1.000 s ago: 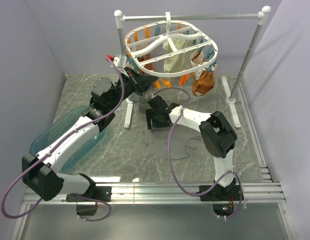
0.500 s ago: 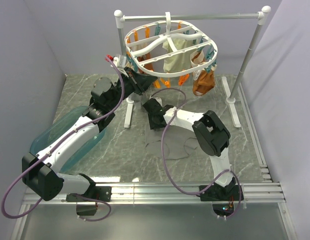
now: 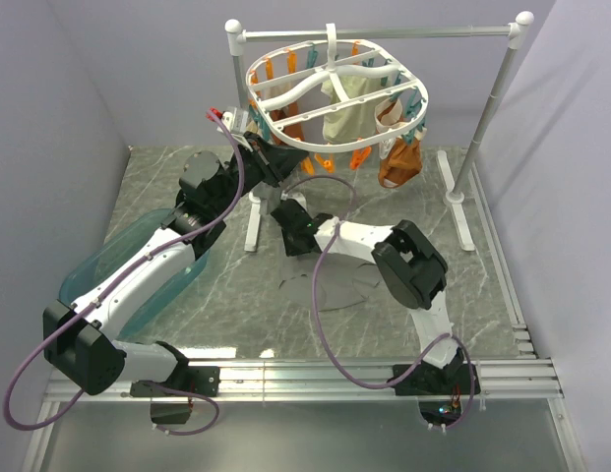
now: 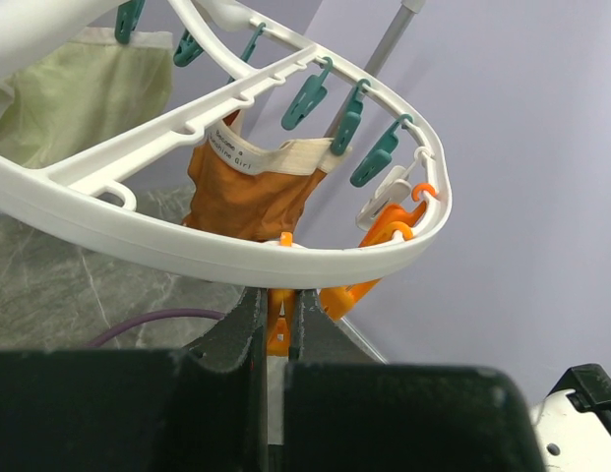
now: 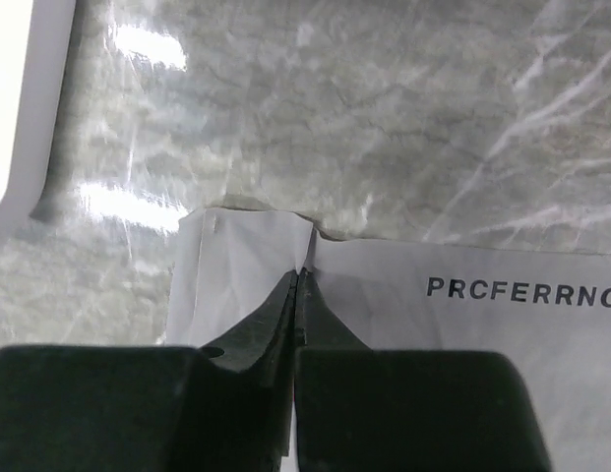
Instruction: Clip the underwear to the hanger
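Right jaws are clenching shut on a fold at the edge of the underwear, which is lying on the desk. Left jaws are pinching an orange peg under the hanger rim. Nothing grey is hanging yet; lifting and pegging are looking like what is left.

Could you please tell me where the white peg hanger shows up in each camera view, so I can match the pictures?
Top external: the hanger hangs at top centre, from the rail.
Left wrist: its thick white rim sweeps across the middle of the picture, pegs dangling from it.
Right wrist: not in it.
Shared landmark: the grey marble table, seen in all three views.
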`<state>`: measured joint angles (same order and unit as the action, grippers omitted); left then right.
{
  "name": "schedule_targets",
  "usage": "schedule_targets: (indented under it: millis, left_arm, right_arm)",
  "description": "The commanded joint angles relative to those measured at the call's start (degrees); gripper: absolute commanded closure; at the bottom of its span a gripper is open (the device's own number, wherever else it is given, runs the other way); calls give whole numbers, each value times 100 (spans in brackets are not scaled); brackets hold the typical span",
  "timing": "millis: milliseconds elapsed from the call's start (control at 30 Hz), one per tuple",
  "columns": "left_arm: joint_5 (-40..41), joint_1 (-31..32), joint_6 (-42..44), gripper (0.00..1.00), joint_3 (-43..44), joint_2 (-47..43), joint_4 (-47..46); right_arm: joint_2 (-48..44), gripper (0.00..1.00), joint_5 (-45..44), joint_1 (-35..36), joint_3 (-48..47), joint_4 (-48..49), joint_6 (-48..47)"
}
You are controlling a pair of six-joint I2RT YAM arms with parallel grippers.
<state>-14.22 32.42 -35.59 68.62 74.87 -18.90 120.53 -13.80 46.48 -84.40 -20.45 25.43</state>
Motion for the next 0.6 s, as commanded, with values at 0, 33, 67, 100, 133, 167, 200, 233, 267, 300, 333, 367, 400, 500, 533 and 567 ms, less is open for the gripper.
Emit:
schedule_targets:
  millis: [0, 33, 67, 100, 133, 167, 200, 233, 267, 300, 333, 367, 400, 500, 533, 567]
  left_arm:
    - [-46, -52, 35, 100, -85, -122, -44]
    - [-63, -61, 26, 100, -94, -122, -53]
    - [-90, -70, 0, 100, -129, -113, -70]
    - [-133, -70, -9, 100, -147, -113, -97]
    - [-212, -78, -18, 100, -156, -113, -114]
    - [-248, -87, -44, 100, -173, -113, -140]
    - [-283, -96, -44, 100, -200, -96, -149]
    - [-362, -113, -53, 100, -217, -95, -167]
    - [-397, -131, -88, 100, -235, -87, -211]
    - [-415, -131, -105, 100, -235, -78, -220]
    - [-450, -131, -114, 100, -252, -78, -220]
    - [-520, -149, -132, 100, -244, -78, -229]
    - [-555, -140, -141, 100, -244, -69, -237]
    - [-679, -157, -176, 100, -270, -69, -255]
    - [-696, -149, -185, 100, -279, -69, -264]
    - [-740, -157, -220, 100, -322, -60, -281]
  right_arm:
    - [-229, 100, 290, -86, 792, -295, 49]
    - [-484, 100, 334, -86, 1150, -119, 102]
    - [-1035, 100, 360, -95, 1363, 344, 102]
    - [-1327, 100, 378, -95, 1817, 627, 85]
    - [-1591, 100, 361, -104, 2022, 891, 67]
    - [-2046, 100, 413, -104, 2198, 1354, -28]
    - [-2234, 100, 405, -104, 2443, 1542, -82]
    - [-2427, 100, 413, -104, 2489, 1666, -221]
    - [-2490, 100, 396, -104, 2507, 1745, -310]
    - [-2551, 100, 370, -113, 2612, 1815, -389]
    - [-2700, 100, 413, -191, 2700, 1929, -607]
    - [-2771, 100, 440, -218, 2788, 2035, -714]
    - [-2841, 100, 492, -270, 2928, 2210, -811]
    - [-3219, 100, 756, -481, 3235, 2641, -1171]
    - [-3481, 100, 835, -525, 3333, 2973, -1389]
    - [-3614, 100, 931, -543, 3447, 3150, -1522]
